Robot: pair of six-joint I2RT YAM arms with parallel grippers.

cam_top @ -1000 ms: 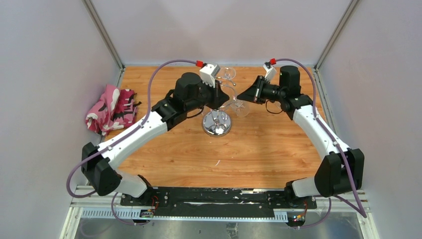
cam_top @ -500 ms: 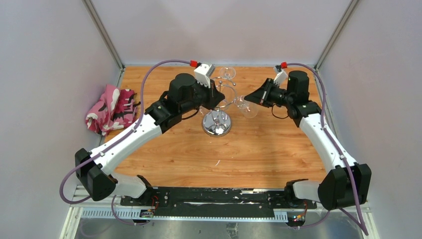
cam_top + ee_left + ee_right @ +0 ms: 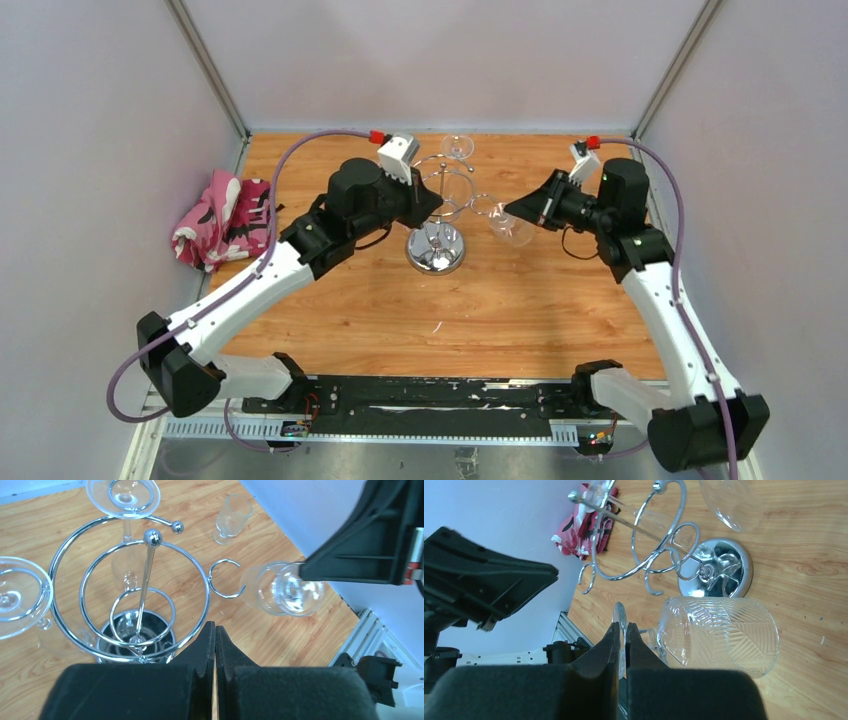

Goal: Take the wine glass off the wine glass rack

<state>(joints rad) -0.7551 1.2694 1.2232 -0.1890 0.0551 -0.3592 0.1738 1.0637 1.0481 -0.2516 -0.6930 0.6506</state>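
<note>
The chrome wine glass rack (image 3: 436,250) stands mid-table, with a round mirror base, a thin pole (image 3: 146,580) and wire rings; it also shows in the right wrist view (image 3: 719,572). My right gripper (image 3: 522,210) is shut on the flat foot (image 3: 620,622) of a clear patterned wine glass (image 3: 719,635). It holds the glass on its side in the air, to the right of the rack and clear of the hook (image 3: 223,578). The glass shows in the left wrist view (image 3: 280,587) too. My left gripper (image 3: 215,630) is shut and empty, right by the rack's outer ring.
Two other glasses hang on the rack (image 3: 123,495) (image 3: 15,597). A small glass (image 3: 458,148) stands upright at the back of the wooden table. A pink patterned cloth (image 3: 225,218) lies at the left edge. Grey walls enclose the table.
My right gripper has moved right with the wine glass, away from the rack's hook. My left arm has drawn back a little to the left, still shut.
</note>
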